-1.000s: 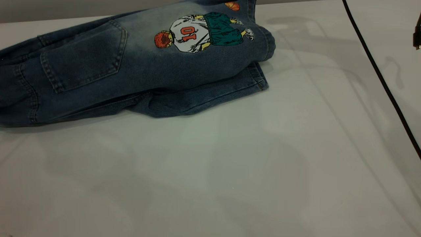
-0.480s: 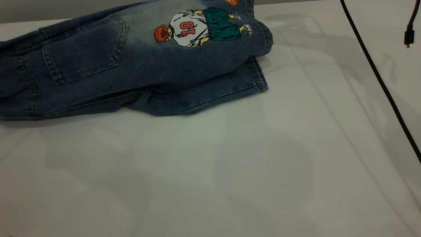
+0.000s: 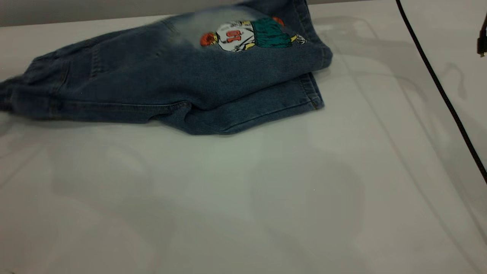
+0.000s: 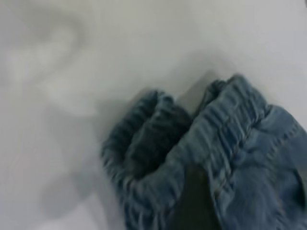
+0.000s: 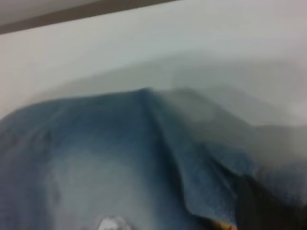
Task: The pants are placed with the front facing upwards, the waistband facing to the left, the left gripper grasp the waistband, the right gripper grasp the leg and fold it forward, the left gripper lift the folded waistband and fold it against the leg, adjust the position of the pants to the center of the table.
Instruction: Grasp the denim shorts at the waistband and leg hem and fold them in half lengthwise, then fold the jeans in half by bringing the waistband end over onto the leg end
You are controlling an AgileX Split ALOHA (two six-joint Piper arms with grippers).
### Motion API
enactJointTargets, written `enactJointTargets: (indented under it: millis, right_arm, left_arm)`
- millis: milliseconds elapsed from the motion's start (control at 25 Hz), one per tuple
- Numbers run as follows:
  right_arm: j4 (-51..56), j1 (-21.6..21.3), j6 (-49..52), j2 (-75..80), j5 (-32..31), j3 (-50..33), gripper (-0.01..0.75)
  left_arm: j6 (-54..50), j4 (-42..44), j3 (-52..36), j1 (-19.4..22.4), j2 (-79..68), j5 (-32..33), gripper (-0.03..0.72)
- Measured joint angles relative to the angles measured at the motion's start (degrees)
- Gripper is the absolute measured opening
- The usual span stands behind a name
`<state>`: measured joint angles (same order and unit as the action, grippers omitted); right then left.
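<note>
Pants (image 3: 171, 76) lie folded lengthwise at the far left of the white surface (image 3: 243, 198), printed leg (image 3: 262, 49) uppermost. Left gripper (image 4: 192, 201) jaws open near the waistband (image 4: 225, 139). Right gripper (image 5: 259, 206) at the leg hem; jaws shut.

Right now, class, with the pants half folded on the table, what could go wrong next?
The pants lie near the far edge of the table, so centring them may undo the fold. The upper leg sits askew on the lower one, so the hems may stay uneven. The waistband is bunched by the left gripper and could slip.
</note>
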<state>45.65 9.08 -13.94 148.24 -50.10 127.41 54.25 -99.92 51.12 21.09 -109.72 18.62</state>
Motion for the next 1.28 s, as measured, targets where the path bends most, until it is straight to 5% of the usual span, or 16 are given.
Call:
enactJointTargets:
  millis: [400,680,880,1080,1280]
  right_arm:
    - [0.39,0.05,-4.88,0.00,-6.03,0.00,0.061]
    - [0.39,0.05,-9.27,-0.29,-11.61,1.26,0.340]
    - [3.52,0.05,-9.39,-0.29,-15.50,5.93,0.496]
    - [8.26,0.10,-10.62,-0.42,-15.83,9.73,0.517]
    - [8.37,0.10,-10.62,-0.30,-18.35,9.56,0.519]
  left_arm:
    - [1.37,0.00,0.00,-0.05,0.00,3.20,0.482]
    - [0.04,5.26,0.00,0.17,0.00,5.83,0.472]
    - [-8.10,18.13,0.00,3.89,0.00,11.39,0.472]
    - [-14.87,30.16,0.00,10.44,0.00,21.03,0.472]
    - [-15.86,35.75,0.00,16.11,0.00,23.98,0.472]
